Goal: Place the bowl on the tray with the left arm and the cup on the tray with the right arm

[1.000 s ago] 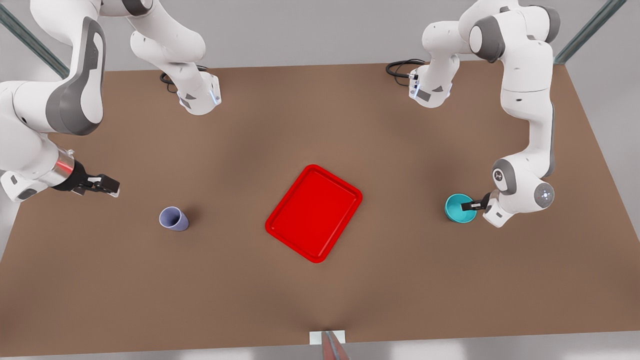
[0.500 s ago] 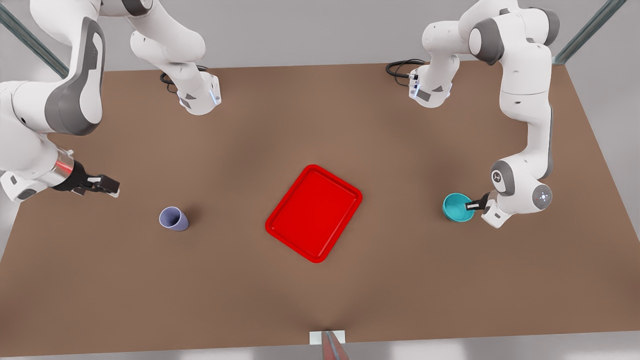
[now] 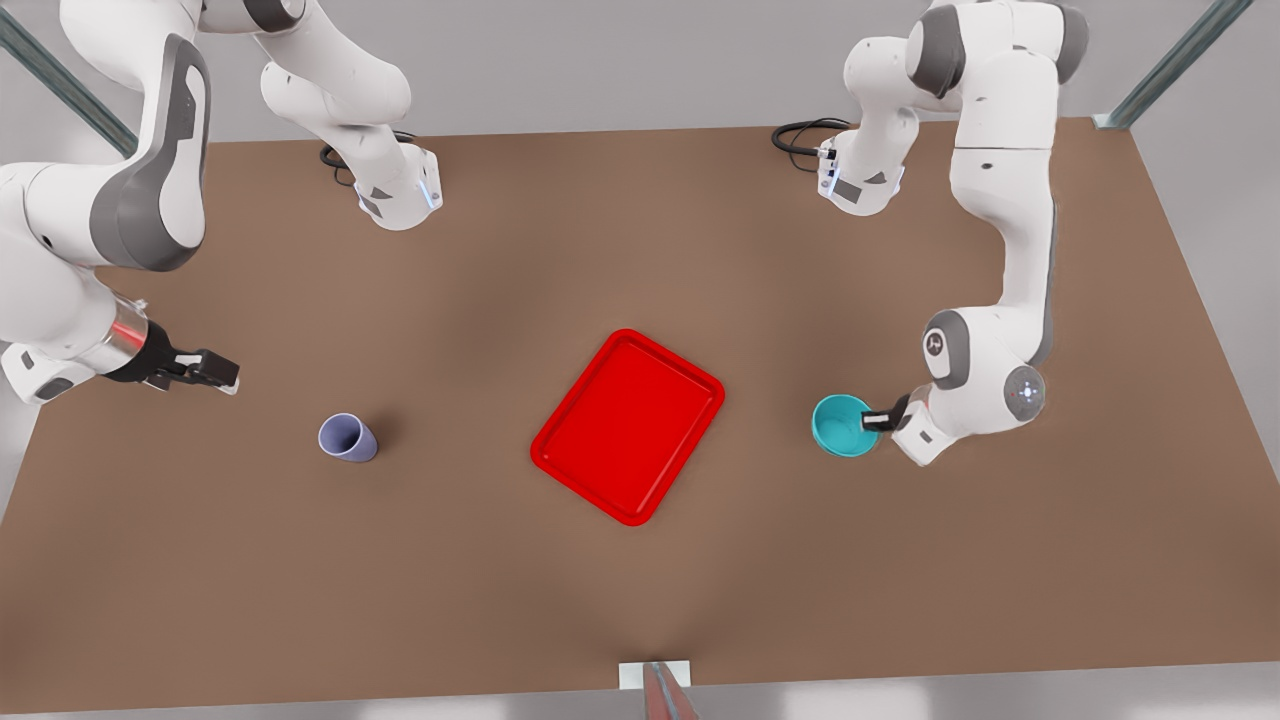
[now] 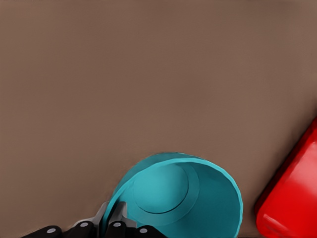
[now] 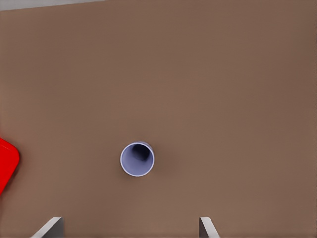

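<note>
Front view, left gripper [image 3: 876,420]: on the front view's right, fingers clamped on the rim of the bowl [image 3: 843,425], one finger inside the wall and one outside.
Front view, bowl: turquoise, upright, hanging from those fingers between them and the tray [image 3: 628,426]; whether it touches the table [image 3: 640,590] cannot be told.
Front view, tray: red, empty, lying askew mid-table, apart from the bowl.
Front view, right gripper [image 3: 215,372]: on the front view's left, held above the table, waiting.
Front view, cup [image 3: 347,438]: lavender, standing on the table ahead of the right fingers and well apart from them.
Left wrist view, bowl [image 4: 178,201]: rim pinched between the dark fingers [image 4: 115,220]; a corner of the tray [image 4: 292,198] lies to the right of the bowl.
Right wrist view, cup [image 5: 137,159]: mouth up, ahead of the two spread fingertips [image 5: 49,227], which grasp nothing; it sits between their lines but clear of both.
Right wrist view, tray [image 5: 6,163]: a red corner off to the side of the cup.
</note>
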